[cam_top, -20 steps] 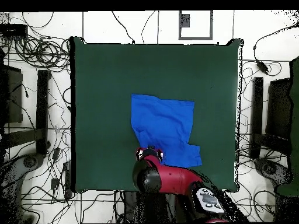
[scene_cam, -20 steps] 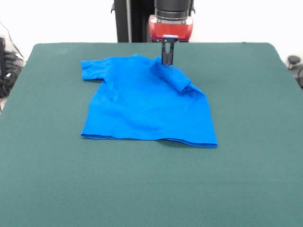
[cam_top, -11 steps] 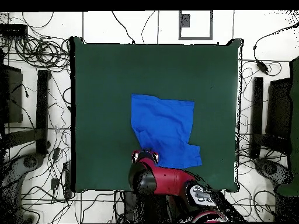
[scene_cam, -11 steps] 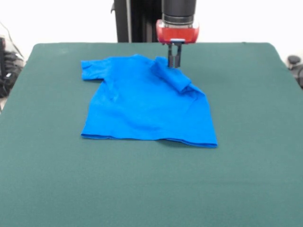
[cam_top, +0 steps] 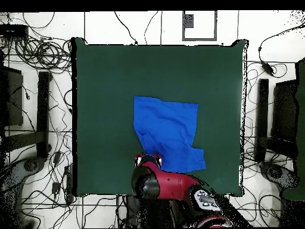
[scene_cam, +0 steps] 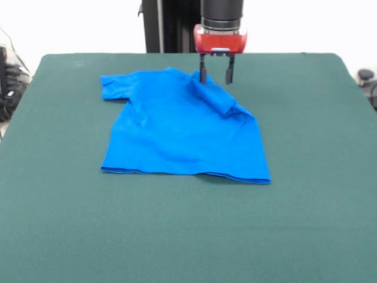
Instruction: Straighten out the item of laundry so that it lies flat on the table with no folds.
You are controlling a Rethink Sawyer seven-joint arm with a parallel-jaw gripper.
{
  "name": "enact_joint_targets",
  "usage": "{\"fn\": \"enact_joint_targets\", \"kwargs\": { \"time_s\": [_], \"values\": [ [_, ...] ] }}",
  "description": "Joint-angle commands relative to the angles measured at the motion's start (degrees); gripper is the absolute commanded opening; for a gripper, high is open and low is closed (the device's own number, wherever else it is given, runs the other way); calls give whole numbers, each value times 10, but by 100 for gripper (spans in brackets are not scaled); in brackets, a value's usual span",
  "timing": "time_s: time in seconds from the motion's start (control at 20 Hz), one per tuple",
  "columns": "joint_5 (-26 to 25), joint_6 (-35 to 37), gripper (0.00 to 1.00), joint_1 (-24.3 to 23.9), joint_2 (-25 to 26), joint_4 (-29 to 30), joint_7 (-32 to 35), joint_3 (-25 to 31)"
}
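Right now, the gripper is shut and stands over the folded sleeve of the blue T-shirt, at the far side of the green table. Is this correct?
Not quite: the gripper is open, not shut. The front view shows its two fingers apart, with a clear gap between them. The rest holds: it stands over the folded sleeve of the blue T-shirt, at the far side of the green table.

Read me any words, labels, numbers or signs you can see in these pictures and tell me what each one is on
None can be read.
T-shirt: plain blue, no print or tag showing.
Table: plain green cloth, no marks.
Gripper and arm: no legible lettering; a pale panel on the arm in the overhead view is too small to read.
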Motion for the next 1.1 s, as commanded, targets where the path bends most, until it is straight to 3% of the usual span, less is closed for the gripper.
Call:
{"fn": "enact_joint_targets", "kwargs": {
  "time_s": [0.05, 0.5, 1.1],
  "values": [
    [-10, -31, 100, 1, 12, -1, 102, 67],
    [8, -24, 100, 27, 21, -17, 102, 39],
    [10, -62, 100, 35, 81, -60, 94, 26]
  ]
}}
